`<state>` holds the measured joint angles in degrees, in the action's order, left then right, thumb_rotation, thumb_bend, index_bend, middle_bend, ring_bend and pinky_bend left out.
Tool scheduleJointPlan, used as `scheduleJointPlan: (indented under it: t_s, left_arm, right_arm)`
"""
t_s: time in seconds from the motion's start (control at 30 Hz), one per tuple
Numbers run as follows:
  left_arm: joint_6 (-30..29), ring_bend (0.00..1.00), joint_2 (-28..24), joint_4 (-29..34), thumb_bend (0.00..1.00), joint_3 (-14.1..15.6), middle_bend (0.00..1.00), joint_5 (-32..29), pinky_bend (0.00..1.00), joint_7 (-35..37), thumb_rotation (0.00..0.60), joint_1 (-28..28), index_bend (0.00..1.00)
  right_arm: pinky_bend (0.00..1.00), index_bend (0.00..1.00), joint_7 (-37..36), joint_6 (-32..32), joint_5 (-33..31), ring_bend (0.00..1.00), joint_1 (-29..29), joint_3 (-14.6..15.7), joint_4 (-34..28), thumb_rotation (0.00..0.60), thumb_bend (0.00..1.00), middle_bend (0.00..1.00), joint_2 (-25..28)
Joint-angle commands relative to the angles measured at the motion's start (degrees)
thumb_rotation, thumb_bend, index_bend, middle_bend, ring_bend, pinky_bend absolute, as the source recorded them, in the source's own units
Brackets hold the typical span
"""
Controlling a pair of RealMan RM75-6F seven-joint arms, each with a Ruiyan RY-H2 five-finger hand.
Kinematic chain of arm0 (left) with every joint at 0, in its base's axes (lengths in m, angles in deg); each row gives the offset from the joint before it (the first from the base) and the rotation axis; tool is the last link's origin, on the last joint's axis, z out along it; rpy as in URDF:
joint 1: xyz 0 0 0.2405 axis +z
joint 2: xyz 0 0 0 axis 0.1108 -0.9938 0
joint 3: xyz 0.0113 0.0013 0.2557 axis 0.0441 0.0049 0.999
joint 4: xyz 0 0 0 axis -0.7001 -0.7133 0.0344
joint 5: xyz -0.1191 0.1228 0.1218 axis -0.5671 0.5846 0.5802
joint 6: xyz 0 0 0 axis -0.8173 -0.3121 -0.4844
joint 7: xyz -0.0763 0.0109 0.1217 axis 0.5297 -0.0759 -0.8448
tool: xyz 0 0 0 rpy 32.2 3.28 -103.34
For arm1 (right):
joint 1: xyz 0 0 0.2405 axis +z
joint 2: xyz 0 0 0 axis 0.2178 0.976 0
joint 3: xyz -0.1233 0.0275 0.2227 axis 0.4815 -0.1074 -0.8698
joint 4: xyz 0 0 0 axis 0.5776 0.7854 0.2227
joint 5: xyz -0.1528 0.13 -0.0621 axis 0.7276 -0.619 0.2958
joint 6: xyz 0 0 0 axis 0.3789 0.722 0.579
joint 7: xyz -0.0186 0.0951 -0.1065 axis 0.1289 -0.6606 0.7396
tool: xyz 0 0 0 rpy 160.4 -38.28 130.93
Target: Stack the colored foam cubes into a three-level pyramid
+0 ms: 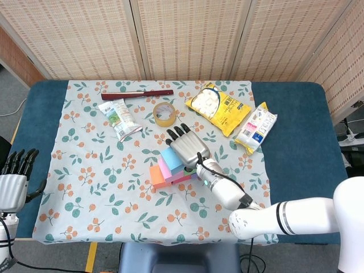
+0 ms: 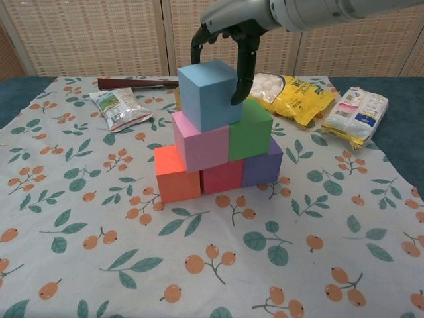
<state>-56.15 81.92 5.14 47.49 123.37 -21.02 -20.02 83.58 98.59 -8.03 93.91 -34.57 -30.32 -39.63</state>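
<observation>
The cubes stand as a pyramid near the middle of the table, on the leaf-and-berry cloth [image 2: 99,218]. Bottom row: orange cube [image 2: 176,173], red cube [image 2: 222,177], purple cube [image 2: 262,165]. Middle row: pink cube [image 2: 200,140] and green cube [image 2: 250,130]. On top sits the blue cube [image 2: 210,93]. The rows run slantwise, from the orange end nearer the front edge to the purple end further back, and the blue cube is turned a little against the row under it.

The right hand [image 2: 228,30] hangs over the blue cube with fingers curved down; one dark fingertip [image 2: 236,99] lies at the cube's right face, the others drop behind its far top edge. Whether it grips the cube or only touches it cannot be told. In the head view the same right hand [image 1: 188,146] covers the right part of the stack. The left hand [image 1: 15,177] is over the left edge of the table, fingers up and apart, holding nothing.

Toward the back edge lie a dark red knife [image 1: 136,92], a small green-and-white packet [image 1: 119,118], a roll of tape [image 1: 164,114], a yellow bag [image 1: 222,108] of white puffs and a white-and-yellow packet [image 1: 256,127]. Their printing is too small to read.
</observation>
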Motion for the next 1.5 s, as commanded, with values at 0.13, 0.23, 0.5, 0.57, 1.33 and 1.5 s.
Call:
scheduleJointPlan:
  t_s: [0.13, 0.23, 0.5, 0.57, 1.33, 1.5]
  left_arm:
    - [0.3, 0.00, 0.1, -0.2, 0.37, -0.5, 0.07, 0.1, 0.05, -0.1, 0.600, 0.2, 0.00]
    - [0.8, 0.00, 0.1, -0.2, 0.37, -0.6, 0.07, 0.4, 0.05, 0.2, 0.600, 0.2, 0.00]
    - [1.7, 0.00, -0.1, -0.2, 0.37, -0.7, 0.06, 1.1, 0.04, 0.8, 0.600, 0.0, 0.00]
    - [1.8, 0.00, -0.1, -0.2, 0.37, -0.8, 0.06, 1.1, 0.04, 0.8, 0.600, 0.0, 0.00]
    - [2.5, 0.00, -0.1, 0.0, 0.37, -1.2, 0.06, 2.0, 0.04, 1.4, 0.600, 0.1, 0.00]
    - [2.5, 0.00, -0.2, 0.0, 0.36, -1.2, 0.07, 2.3, 0.04, 1.5, 0.600, 0.2, 0.00]
  right_arm:
    - [0.00, 0.40, -0.1, 0.4, 0.2, 0.00, 0.4, 0.1, 0.3, 0.600, 0.06, 0.03, -0.4]
    - [0.00, 0.49, -0.3, 1.2, 0.1, 0.00, 0.4, 0.1, 0.0, 0.600, 0.06, 0.05, -0.2]
    - [0.00, 0.63, 0.0, 3.1, -0.5, 0.00, 0.5, 0.0, -1.3, 0.600, 0.06, 0.09, 0.8]
    - [0.00, 0.64, 0.1, 3.6, -0.8, 0.00, 0.4, -0.1, -1.9, 0.600, 0.06, 0.10, 1.2]
    - [0.00, 0.56, 0.6, 3.2, -4.1, 0.00, 0.5, 0.7, -2.7, 0.600, 0.06, 0.10, 2.2]
    - [0.00, 0.41, 0.7, 3.8, -4.9, 0.00, 0.7, 0.5, -2.8, 0.600, 0.06, 0.10, 1.7]
